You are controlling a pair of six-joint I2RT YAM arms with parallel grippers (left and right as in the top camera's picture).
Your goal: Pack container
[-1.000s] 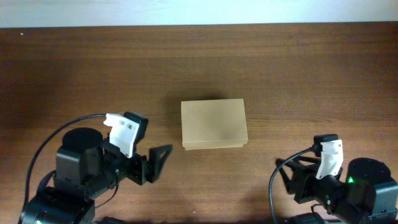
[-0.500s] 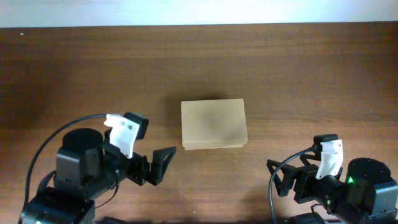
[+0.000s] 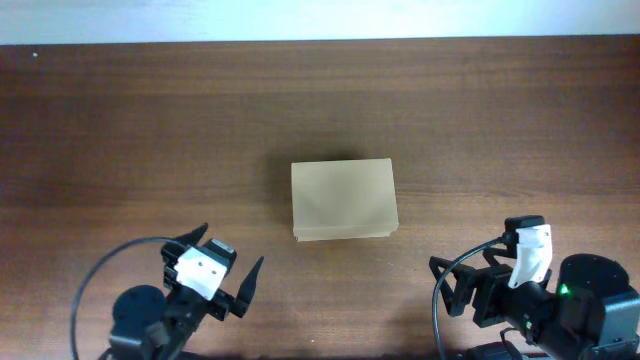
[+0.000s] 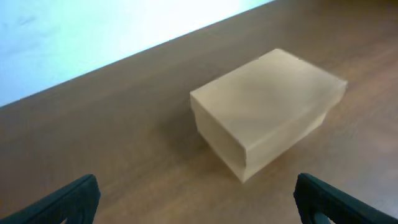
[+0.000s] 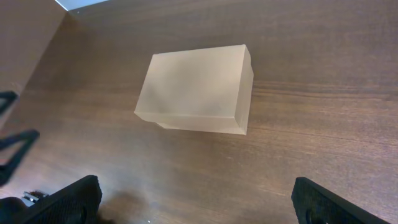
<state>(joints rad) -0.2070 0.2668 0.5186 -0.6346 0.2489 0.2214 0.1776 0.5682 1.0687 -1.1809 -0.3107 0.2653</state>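
Note:
The container (image 3: 343, 200) is a tan cardboard box standing shut at the middle of the wooden table. It also shows in the left wrist view (image 4: 267, 106) and the right wrist view (image 5: 196, 90). My left gripper (image 3: 222, 258) is open and empty, near the front edge, left of and in front of the box. In its own view its jaws (image 4: 199, 208) stand wide apart with bare table between them. My right gripper (image 3: 455, 285) is open and empty at the front right, apart from the box, and its own view (image 5: 199, 208) shows the same. No pens are in view.
The dark wooden table (image 3: 480, 120) runs back to a pale wall strip (image 3: 320, 18) at the far edge. The left gripper's fingers (image 5: 12, 143) show at the left edge of the right wrist view.
My left arm has pulled back toward the front edge, away from the box, its gripper still open. The right gripper has shifted only slightly. The box has not moved.

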